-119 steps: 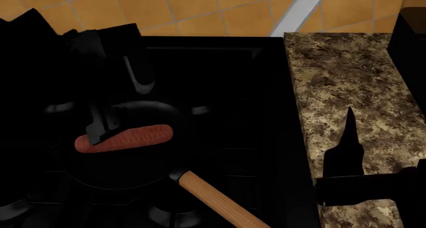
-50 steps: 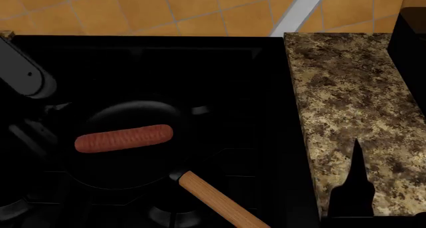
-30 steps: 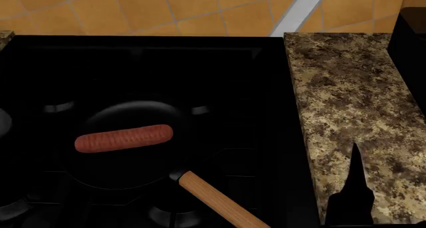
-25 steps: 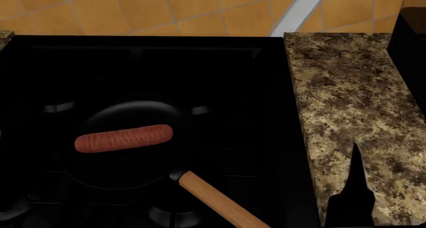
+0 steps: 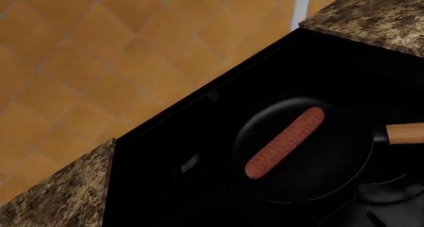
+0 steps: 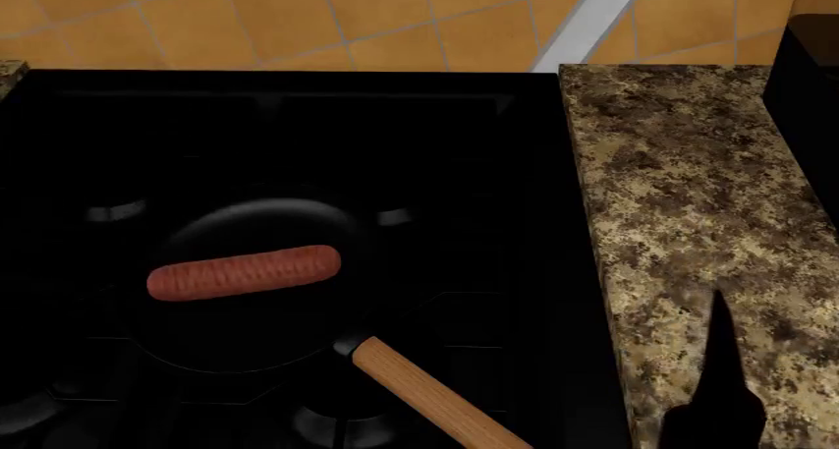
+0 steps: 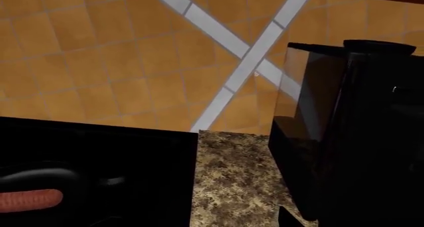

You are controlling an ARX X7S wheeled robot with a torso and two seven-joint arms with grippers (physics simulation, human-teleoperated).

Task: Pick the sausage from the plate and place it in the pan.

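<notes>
The reddish-brown sausage [image 6: 244, 271] lies flat inside the black pan [image 6: 250, 339] on the stove, with nothing touching it. It also shows in the left wrist view, sausage [image 5: 285, 142] in the pan [image 5: 334, 172], and at the edge of the right wrist view as a sausage end [image 7: 30, 199]. The pan's wooden handle [image 6: 426, 395] points toward the front right. The plate is out of view. My left gripper shows in no view. Of my right gripper [image 6: 718, 375] only a dark pointed tip rises over the counter at the bottom right, so its jaws are unreadable.
The pan sits on a black stovetop [image 6: 433, 154] with burner grates. A speckled granite counter [image 6: 682, 194] runs along its right side. A black appliance [image 7: 358, 137] stands on that counter at the far right. An orange tiled wall [image 6: 328, 17] is behind.
My left gripper let go of the sausage in the pan and drew away to the left, out of the head view. The right gripper's tip has sunk lower and slightly right. The sausage has not moved.
</notes>
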